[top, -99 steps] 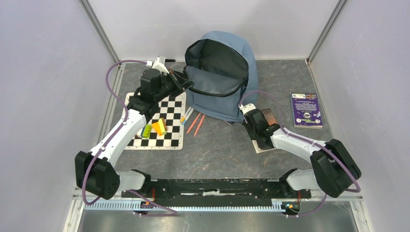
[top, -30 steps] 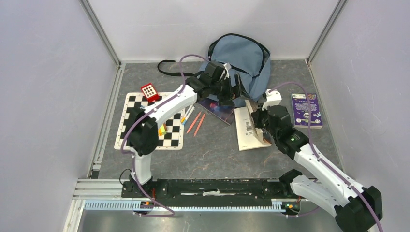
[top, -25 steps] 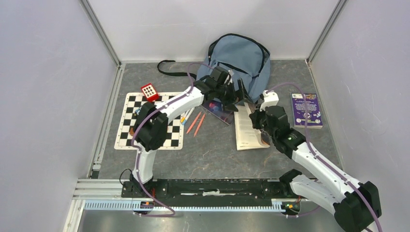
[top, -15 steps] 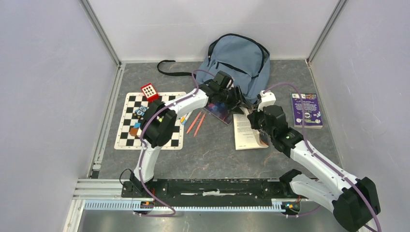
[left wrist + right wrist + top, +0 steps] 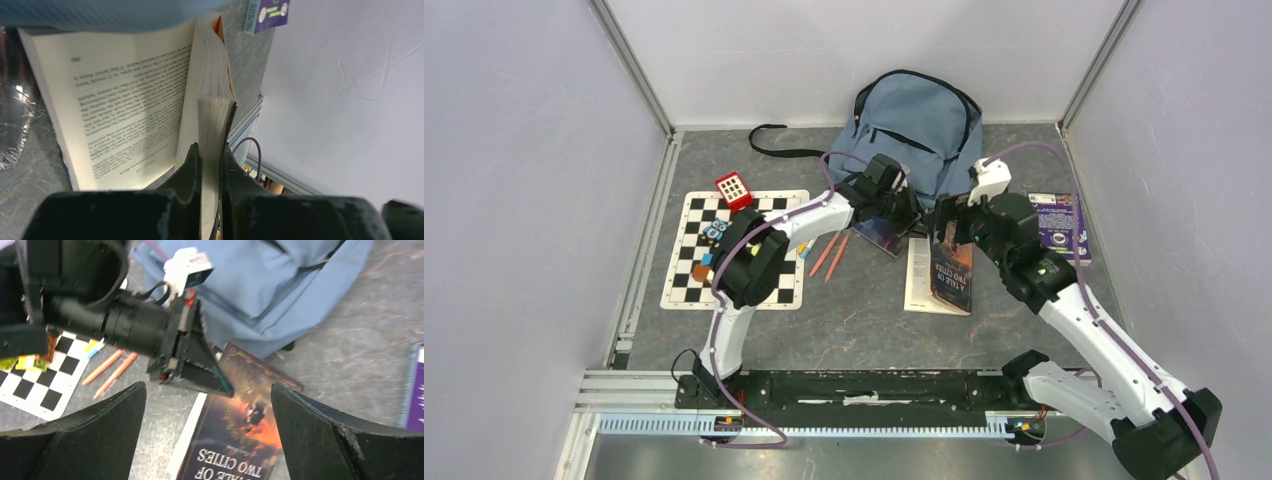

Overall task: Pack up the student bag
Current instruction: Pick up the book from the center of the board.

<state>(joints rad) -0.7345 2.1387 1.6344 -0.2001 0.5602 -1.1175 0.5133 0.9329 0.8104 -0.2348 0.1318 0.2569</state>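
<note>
Left gripper (image 5: 210,152) is pinched tight on a thick wad of pages of the cream-paged paperback novel with the dark glossy cover (image 5: 951,272), centre frame. Right gripper (image 5: 207,389) is spread wide and holds nothing. The dusty blue-grey fabric backpack (image 5: 921,120) lies flat at upper centre, just beyond the book. I'd fold the floppy book closed before lifting, since the loose pages fan. The bag cloth is soft and slack. Its main zip looks open, but I'm unsure from here.
</note>
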